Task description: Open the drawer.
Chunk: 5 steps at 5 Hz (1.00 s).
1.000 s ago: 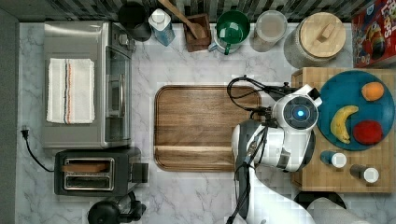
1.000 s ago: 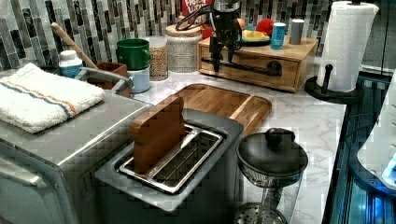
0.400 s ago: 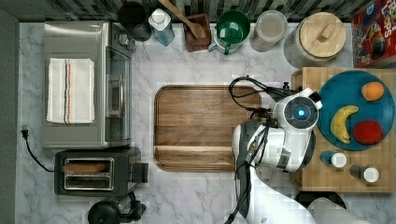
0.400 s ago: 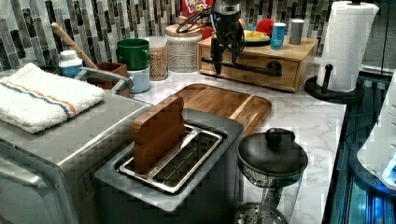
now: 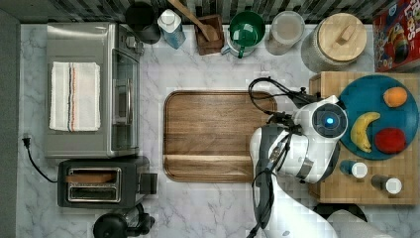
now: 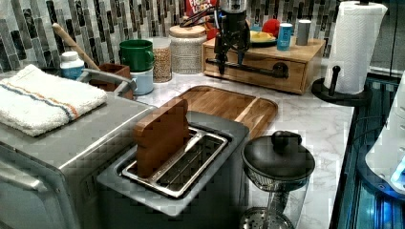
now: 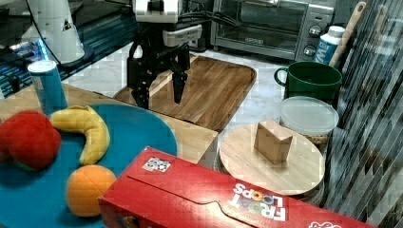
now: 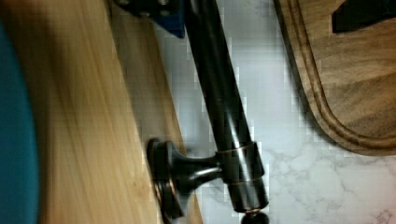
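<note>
Claw (image 6: pixel 229 56) is spread wide, fingers either side of the drawer's (image 6: pixel 255 71) black bar handle (image 8: pixel 224 112), probably not touching yet.

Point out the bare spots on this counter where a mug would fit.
Free: the dark brown rounded wooden tray, and marble between it and the steel toaster oven. Crowded: the back row by the green mug, and the bamboo drawer unit's top under the blue plate.

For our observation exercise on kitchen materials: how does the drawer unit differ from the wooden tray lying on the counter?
The drawer is pale bamboo; the tray is dark brown. The drawer belongs to a raised box carrying a blue plate of fruit; the tray lies flat and bare. The drawer has a black bar handle; the tray has just a grooved rim. Both are wood.
</note>
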Motion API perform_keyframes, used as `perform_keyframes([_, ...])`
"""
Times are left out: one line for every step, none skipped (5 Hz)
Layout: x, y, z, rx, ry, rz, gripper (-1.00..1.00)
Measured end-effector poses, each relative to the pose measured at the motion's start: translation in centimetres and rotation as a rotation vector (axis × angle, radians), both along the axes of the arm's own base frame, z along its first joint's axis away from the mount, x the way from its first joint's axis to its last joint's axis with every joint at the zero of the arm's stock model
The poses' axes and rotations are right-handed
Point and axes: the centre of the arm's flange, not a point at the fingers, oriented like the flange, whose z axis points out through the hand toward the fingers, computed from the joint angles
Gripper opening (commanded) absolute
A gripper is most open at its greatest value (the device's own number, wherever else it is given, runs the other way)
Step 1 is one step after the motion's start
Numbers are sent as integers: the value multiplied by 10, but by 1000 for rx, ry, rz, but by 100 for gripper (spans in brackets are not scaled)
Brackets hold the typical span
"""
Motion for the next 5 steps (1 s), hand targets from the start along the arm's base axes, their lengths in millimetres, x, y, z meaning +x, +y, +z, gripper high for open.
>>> perform_keyframes([1, 0, 0, 38, -1, -42, 100])
perform_keyframes([7, 17, 0, 99, -14, -67, 100])
perform_keyframes([19, 57, -5, 124, -7, -5, 100])
perform_keyframes([27, 109, -15, 140, 38, 57, 100])
perform_keyframes([28, 160, -17, 154, 109, 89, 100])
